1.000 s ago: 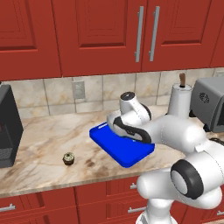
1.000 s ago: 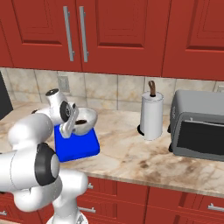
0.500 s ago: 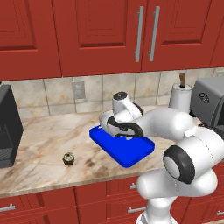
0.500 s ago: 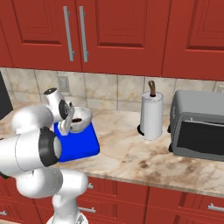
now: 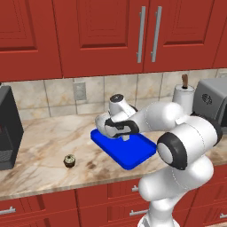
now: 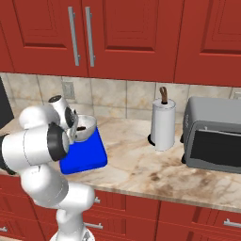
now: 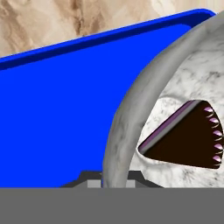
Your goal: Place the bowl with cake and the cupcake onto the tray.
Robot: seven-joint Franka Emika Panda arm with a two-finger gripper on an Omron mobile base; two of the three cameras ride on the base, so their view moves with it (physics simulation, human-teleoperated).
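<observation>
The pale grey-white bowl carries a dark brown wedge of cake and hangs tilted over the far left end of the bright blue tray. My gripper is shut on the bowl's rim, which runs between the fingertips in the hand view. The tray lies right under the bowl. Whether the bowl touches it I cannot tell. In the right base view the bowl sits at the tray's back edge, partly behind my arm. The small brown cupcake stands on the counter left of the tray.
A black coffee machine stands at the counter's left end. A paper towel roll and a grey toaster oven stand to the right. Red cabinets hang above. Bare marble lies between cupcake and tray.
The arm has carried the bowl a little to the left and lower, toward the tray's far left end. The grip on the rim holds; the cupcake has not moved.
</observation>
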